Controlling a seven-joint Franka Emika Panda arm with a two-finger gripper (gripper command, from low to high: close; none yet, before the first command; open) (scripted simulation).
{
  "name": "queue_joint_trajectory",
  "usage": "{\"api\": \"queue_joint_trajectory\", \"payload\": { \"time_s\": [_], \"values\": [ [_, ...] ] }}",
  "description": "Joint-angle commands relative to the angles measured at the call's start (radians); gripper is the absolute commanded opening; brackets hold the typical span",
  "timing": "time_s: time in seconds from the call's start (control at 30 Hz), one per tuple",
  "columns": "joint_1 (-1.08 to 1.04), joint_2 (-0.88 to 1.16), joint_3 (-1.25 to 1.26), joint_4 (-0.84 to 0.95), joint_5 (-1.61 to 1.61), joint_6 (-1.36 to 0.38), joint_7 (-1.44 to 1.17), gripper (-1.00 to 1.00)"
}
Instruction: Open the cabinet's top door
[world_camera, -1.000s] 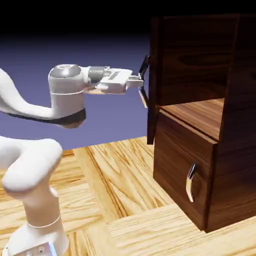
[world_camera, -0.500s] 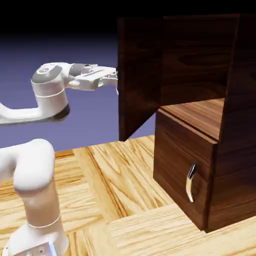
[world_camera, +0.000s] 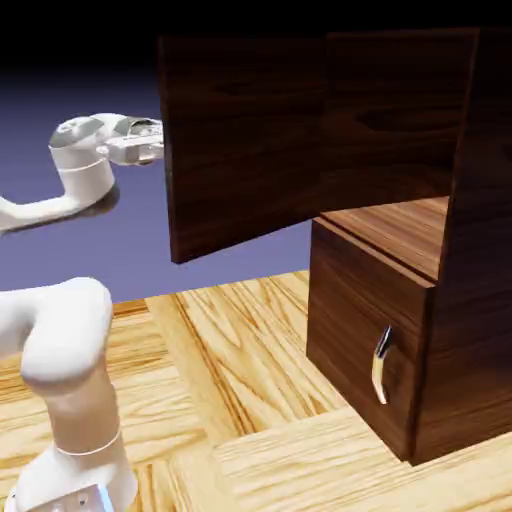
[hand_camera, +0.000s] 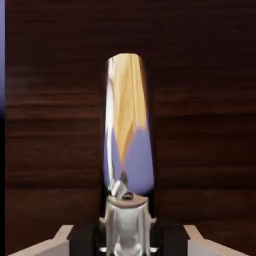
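Looking at the top door (world_camera: 245, 140), we saw a dark wood-grain panel swung wide off the cabinet (world_camera: 440, 250), above the table (world_camera: 250, 340). In hand view the gripper (hand_camera: 126, 235) pinched its shiny curved handle (hand_camera: 127, 125), w/ door filling the bkgd.

cabinet (world_camera: 400, 150): dark brown wood grain | top door (world_camera: 240, 140): same dark streaked brown | its handle (hand_camera: 127, 145): shiny, mirroring orange and violet | lower handle (world_camera: 380, 365): silver | arm (world_camera: 60, 350): white, grey cap | table (world_camera: 250, 400): pale golden planks | backdrop (world_camera: 100, 110): blue-violet
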Motion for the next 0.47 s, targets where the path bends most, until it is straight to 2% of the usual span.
{"api": "queue_joint_trajectory", "payload": {
  "time_s": [0.0,0.4,0.43],
  "values": [
    [-0.027,0.004,0.020,0.036,0.013,-0.036,-0.003,-1.00],
    [-0.351,0.024,0.178,0.452,0.099,-0.408,-0.059,-1.00],
    [-0.351,0.024,0.178,0.452,0.099,-0.408,-0.059,1.00]
  ]
}}
